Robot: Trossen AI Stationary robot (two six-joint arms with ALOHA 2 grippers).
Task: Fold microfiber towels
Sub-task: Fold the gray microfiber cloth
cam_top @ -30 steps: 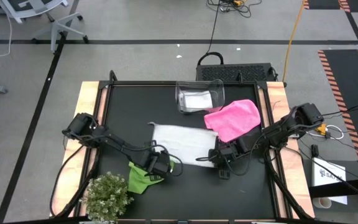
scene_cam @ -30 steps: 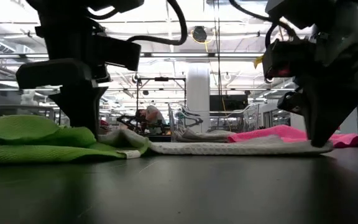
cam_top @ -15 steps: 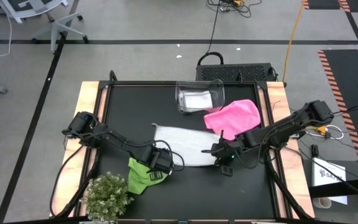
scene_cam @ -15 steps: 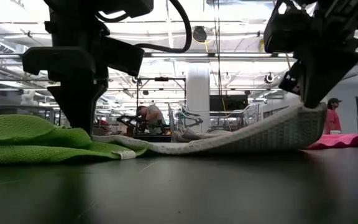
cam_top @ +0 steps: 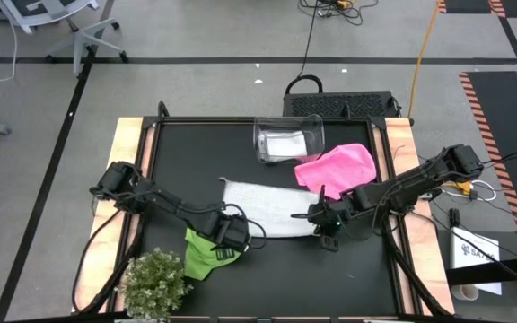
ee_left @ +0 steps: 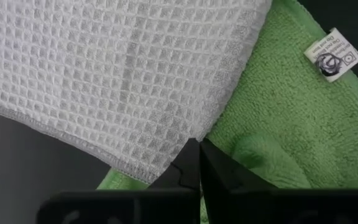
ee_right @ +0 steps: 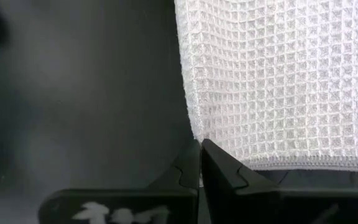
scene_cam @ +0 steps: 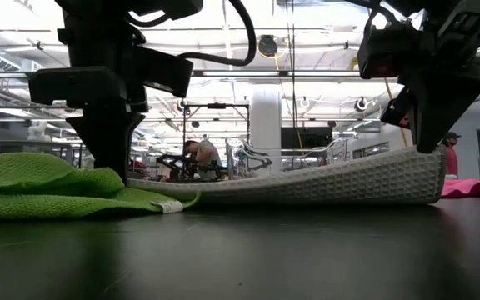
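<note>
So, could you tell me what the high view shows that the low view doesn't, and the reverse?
Only the high view shows the whole clear bin with a white towel inside and the plant. Only the low view shows the white waffle towel's right corner lifted off the table. Both show the left gripper and right gripper shut on that towel, the green towel and the pink towel.
</note>
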